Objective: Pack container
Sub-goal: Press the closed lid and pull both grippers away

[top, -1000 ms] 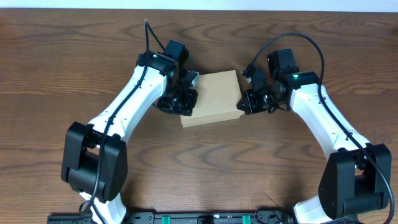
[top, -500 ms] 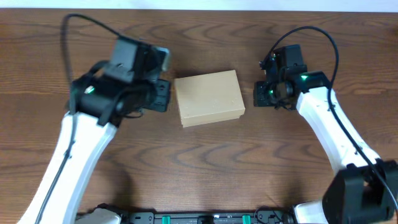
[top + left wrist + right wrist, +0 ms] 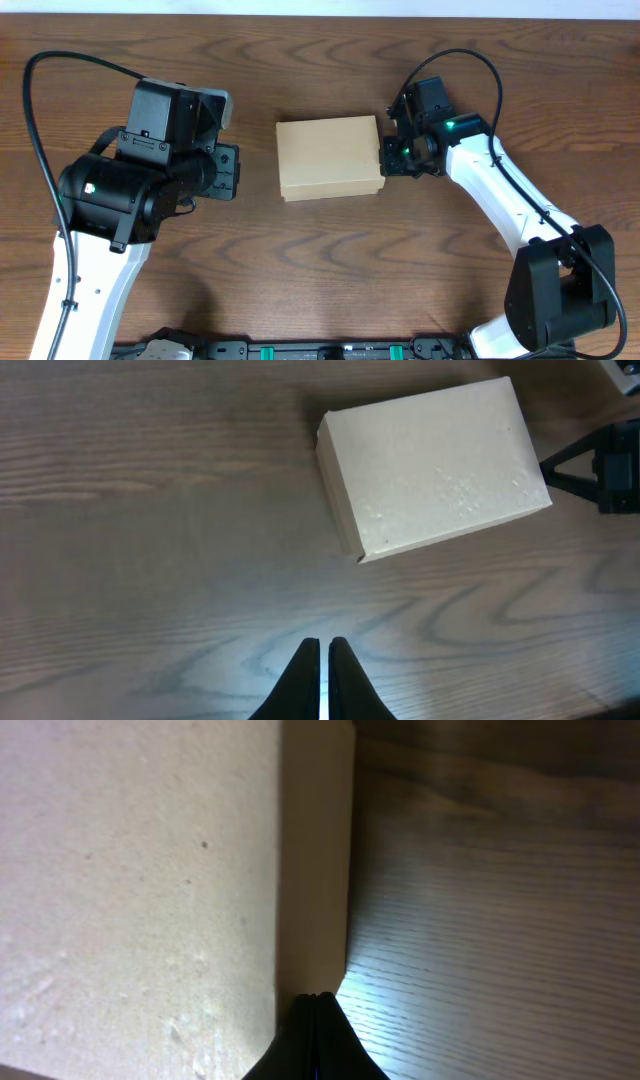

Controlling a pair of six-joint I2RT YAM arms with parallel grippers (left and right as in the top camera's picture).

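Both grippers are clenched on nothing. The left gripper [image 3: 322, 650] hangs well left of the box [image 3: 328, 158], so nothing braces that side. If the right gripper [image 3: 315, 1002], its tips touching the box's right wall, pushes, the box may slide or twist across the table [image 3: 300, 265], or the wall may dent. The box sits mid-table: tan cardboard, slightly skewed, lid flat down. Its tabs are not visible.

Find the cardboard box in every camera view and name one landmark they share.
Overhead: cardboard box, closed, just above centre.
Left wrist: cardboard box in the upper right.
Right wrist: cardboard box fills the left half, close up.
Shared landmark: right gripper, shut, its tips at the box's short side wall, in all three views.
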